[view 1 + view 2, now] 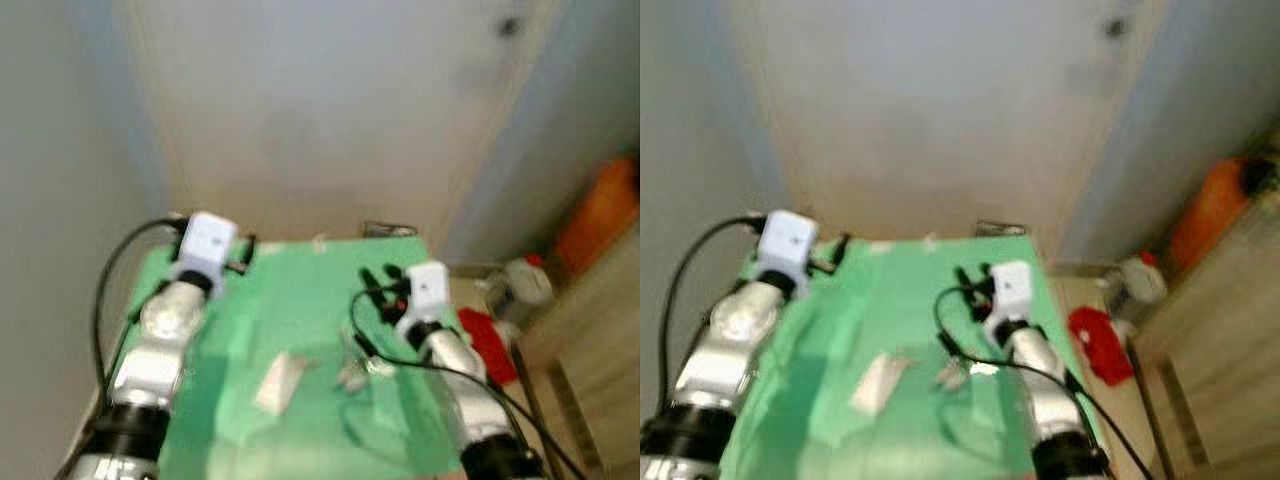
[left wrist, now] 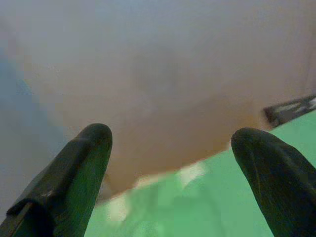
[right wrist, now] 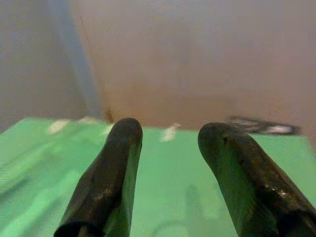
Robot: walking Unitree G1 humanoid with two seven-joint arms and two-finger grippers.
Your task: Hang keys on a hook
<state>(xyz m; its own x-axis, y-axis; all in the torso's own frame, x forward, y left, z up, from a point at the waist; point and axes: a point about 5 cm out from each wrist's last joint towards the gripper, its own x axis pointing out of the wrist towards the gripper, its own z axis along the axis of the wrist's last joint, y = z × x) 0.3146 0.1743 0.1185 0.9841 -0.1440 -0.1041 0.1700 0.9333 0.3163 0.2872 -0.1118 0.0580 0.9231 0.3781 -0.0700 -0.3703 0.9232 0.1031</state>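
A small silvery bunch that looks like the keys (image 1: pixel 352 374) lies on the green table (image 1: pixel 300 290), too blurred to tell for sure. Beside it lies a pale wedge-shaped item (image 1: pixel 279 382). My right gripper (image 1: pixel 380 287) hovers over the table just beyond the keys, open with nothing between its fingers (image 3: pixel 112 173). At the table's back left corner my left gripper (image 1: pixel 240 256) is wide open and empty, its fingers (image 2: pixel 74 173) pointing at the pale door. A dark spot (image 1: pixel 510 27) sits high on the door at the right; I cannot tell whether it is a hook.
A dark flat object (image 1: pixel 390 230) lies at the table's back edge. To the right, on the floor, are a white jug (image 1: pixel 525 281), a red item (image 1: pixel 490 342), an orange object (image 1: pixel 600 215) and wooden furniture (image 1: pixel 590 330). A wall closes in on the left and a door behind.
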